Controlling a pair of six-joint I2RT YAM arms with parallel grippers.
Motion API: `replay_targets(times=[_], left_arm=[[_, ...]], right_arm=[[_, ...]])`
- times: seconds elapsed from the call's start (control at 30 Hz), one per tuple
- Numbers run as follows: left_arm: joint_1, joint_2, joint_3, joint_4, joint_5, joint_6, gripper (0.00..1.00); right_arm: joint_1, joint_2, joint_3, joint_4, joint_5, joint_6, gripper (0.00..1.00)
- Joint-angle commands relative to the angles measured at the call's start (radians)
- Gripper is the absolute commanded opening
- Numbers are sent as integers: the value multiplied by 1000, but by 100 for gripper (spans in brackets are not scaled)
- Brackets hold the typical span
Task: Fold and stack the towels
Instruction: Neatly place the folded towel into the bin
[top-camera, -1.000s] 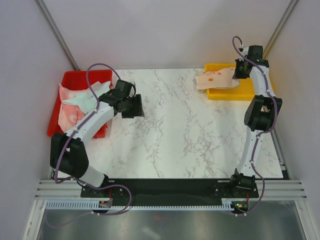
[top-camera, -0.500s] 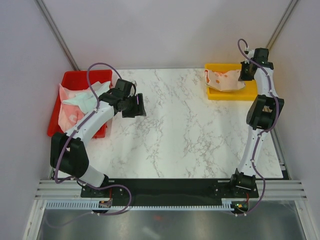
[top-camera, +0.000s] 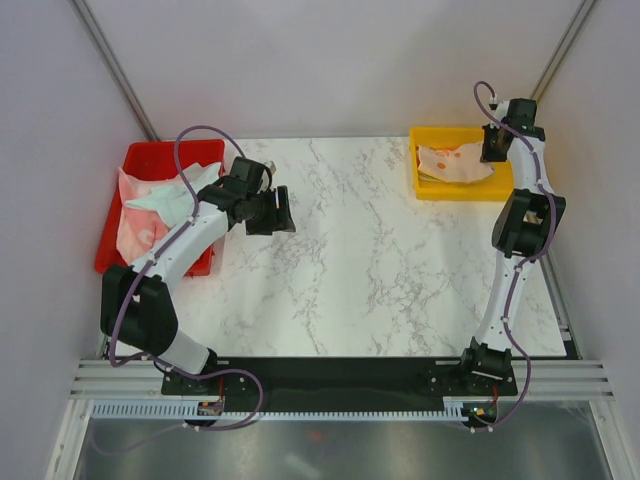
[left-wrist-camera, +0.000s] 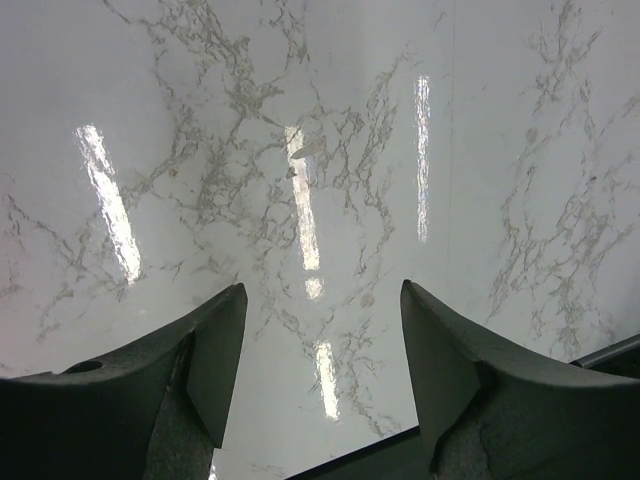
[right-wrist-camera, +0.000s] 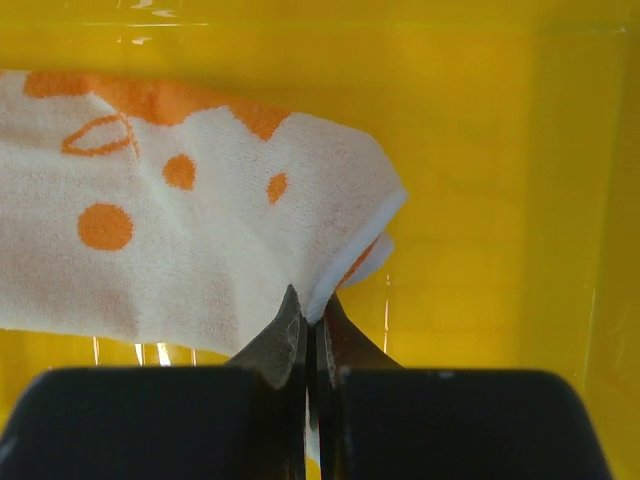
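Observation:
A folded cream towel with orange marks lies inside the yellow tray at the back right. My right gripper is shut on that towel's right edge; in the right wrist view the towel spreads left from the pinched fold at the gripper. A mint towel lies crumpled on a pink towel in the red tray at the left. Just right of the red tray, my left gripper hangs open over bare marble, nothing between its fingers.
The marble tabletop lies between the two trays. Grey walls close in at the back and both sides. A black rail with both arm bases runs along the near edge.
My right gripper has pulled the cream towel rightward, from hanging over the tray's left rim to lying inside the yellow tray. My left gripper's jaws have spread a little wider.

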Motion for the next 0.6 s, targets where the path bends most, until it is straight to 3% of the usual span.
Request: replay_targets(times=[0.0, 0.07, 0.13, 0.17, 0.23, 0.43, 0.47, 0.57], left_arm=[[-1, -6, 42, 16, 12, 33, 71], [-1, -10, 45, 16, 9, 33, 71], [-1, -18, 47, 16, 7, 29, 71], [-1, -19, 47, 16, 7, 29, 72], [-3, -24, 51, 13, 4, 32, 73], [-3, -42, 76, 12, -14, 26, 74], [-3, -48, 85, 10, -26, 18, 74], [-1, -65, 146, 10, -92, -13, 74]], right_arm=[[-6, 19, 54, 77, 37, -12, 2], [-7, 27, 69, 97, 31, -19, 1], [-7, 37, 70, 119, 24, -7, 9], [-7, 39, 66, 128, 26, -1, 27], [-7, 36, 58, 148, 14, 1, 45], [-6, 1, 64, 169, 58, 48, 59], [-3, -19, 46, 171, 73, 69, 65], [23, -167, -63, 206, 123, 99, 68]])
